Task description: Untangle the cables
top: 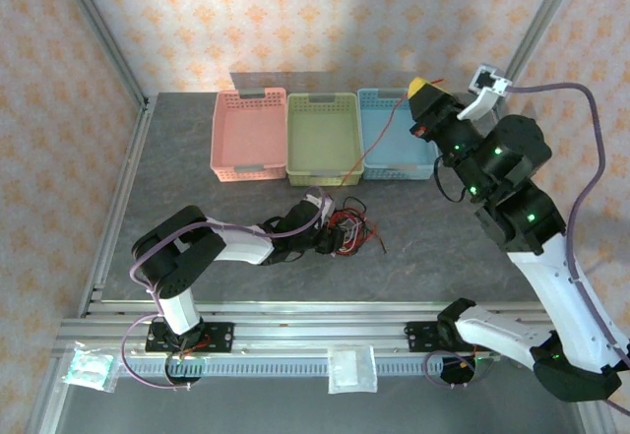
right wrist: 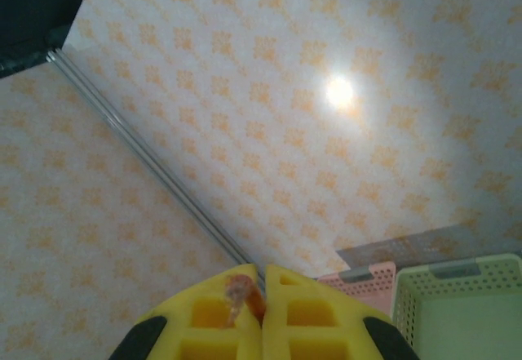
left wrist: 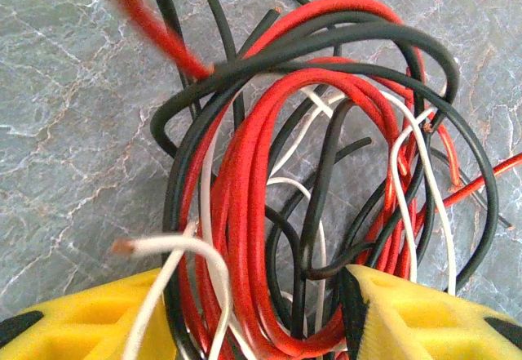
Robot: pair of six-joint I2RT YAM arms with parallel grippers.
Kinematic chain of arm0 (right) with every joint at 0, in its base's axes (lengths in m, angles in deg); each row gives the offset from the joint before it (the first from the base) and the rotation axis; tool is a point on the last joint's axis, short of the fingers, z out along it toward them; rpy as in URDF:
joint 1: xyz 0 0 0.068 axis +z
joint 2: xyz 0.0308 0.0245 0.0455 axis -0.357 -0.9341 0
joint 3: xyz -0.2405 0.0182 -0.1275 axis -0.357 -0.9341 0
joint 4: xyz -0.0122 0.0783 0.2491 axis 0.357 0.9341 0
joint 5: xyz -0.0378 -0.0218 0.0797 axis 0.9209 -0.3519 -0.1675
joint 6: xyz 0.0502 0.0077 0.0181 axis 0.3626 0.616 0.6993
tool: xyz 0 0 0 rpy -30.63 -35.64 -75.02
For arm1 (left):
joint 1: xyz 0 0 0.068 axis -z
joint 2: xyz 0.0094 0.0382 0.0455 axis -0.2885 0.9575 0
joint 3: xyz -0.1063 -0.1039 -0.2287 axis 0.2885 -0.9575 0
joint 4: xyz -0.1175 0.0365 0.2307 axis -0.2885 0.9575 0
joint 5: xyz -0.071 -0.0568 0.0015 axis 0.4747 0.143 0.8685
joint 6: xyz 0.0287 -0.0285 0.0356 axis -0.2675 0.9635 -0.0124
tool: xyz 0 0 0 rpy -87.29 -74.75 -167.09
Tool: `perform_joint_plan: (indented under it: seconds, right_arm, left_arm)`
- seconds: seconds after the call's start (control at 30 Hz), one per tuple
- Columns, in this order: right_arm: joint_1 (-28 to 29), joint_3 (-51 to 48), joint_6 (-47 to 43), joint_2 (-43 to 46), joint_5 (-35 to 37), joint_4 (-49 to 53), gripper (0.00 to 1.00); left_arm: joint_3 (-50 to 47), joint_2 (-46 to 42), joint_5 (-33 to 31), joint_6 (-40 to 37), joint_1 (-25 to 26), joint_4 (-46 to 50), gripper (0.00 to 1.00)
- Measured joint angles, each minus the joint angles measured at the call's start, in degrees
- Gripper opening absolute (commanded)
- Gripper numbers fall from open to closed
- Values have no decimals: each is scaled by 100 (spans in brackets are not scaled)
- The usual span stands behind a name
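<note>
Top external: right gripper (top: 421, 88) raised, jaws pinching a red cable (top: 379, 135) — left gripper (top: 340, 237) low, jaws straddling the tangle (top: 352, 229).

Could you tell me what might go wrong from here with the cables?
1. The right gripper is raised high, shut on a red cable that runs over the blue basket down to the tangle; pulling on could tighten knots or tip the basket.
2. The left gripper straddles many strands, so closing may pinch several together.
</note>
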Motion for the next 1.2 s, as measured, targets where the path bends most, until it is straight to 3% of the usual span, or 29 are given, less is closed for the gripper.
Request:
perform_joint_plan:
  seconds: [1.2]
  right_arm:
    - [0, 2190, -1248, -728, 1073, 629, 0]
  left_arm:
    - [-466, -542, -192, 157, 0, 48, 60]
